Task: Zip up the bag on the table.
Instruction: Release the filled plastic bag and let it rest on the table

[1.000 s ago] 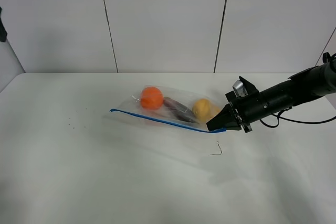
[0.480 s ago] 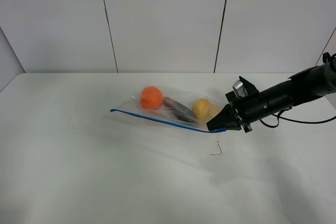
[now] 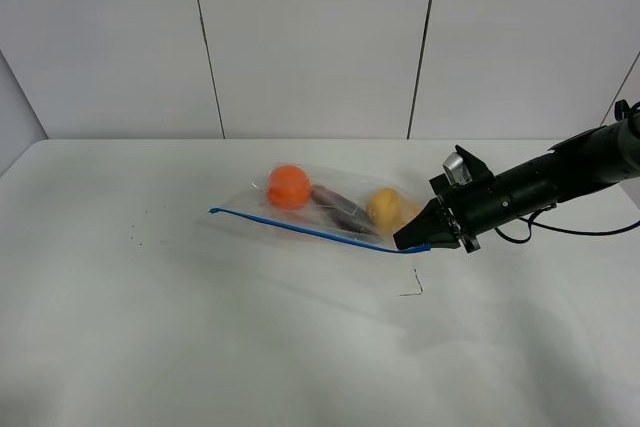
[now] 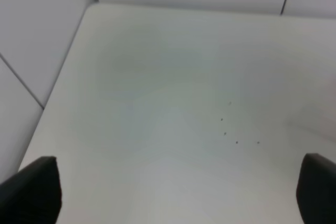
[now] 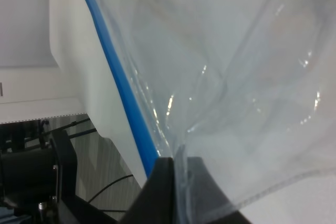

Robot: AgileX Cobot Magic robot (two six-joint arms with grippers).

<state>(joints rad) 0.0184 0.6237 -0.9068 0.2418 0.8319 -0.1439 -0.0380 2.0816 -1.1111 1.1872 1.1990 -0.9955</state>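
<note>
Only the left claw moved; right claw point(image 3: 415, 238) grips the bag point(image 3: 330, 209) at its right end

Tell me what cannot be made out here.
The left gripper: left wrist view's edge cuts its fingers; absent from the high view.
Seal of the bag: blue strip too thin in the high view; right wrist view shows only part.
A dark mark on the table: too small.

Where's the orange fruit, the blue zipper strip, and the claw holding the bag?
orange fruit point(image 3: 288, 187), high exterior view, middle of its skin.
blue zipper strip point(image 3: 300, 228), high exterior view, midway along it.
right gripper point(image 3: 405, 243), high exterior view, between fingertips pinching the bag point(image 3: 303, 215).
</note>
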